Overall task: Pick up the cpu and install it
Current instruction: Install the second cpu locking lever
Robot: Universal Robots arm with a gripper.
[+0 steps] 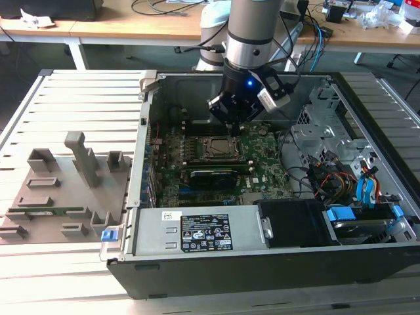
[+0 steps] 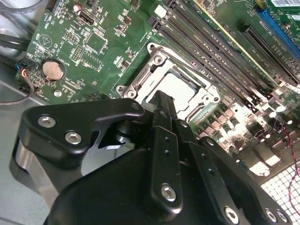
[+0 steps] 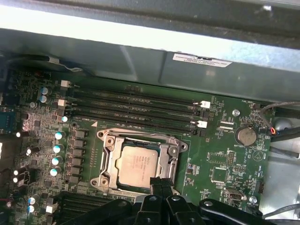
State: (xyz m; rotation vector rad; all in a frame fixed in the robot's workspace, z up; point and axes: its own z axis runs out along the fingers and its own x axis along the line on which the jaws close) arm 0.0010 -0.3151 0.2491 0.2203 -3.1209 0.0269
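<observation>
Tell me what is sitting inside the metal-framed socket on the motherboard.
The cpu lies flat inside the socket, silvery top up, in both wrist views. The hand hovers over one corner and covers it. What lies beneath the chip is hidden.

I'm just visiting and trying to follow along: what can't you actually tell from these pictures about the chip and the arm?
- Whether the cpu is fully seated: one corner is covered by the end effector in the first wrist view.
- In the second wrist view the end effector's black body covers the near side of the socket.
- In the exterior view the end effector hides the space just behind the socket.
</observation>
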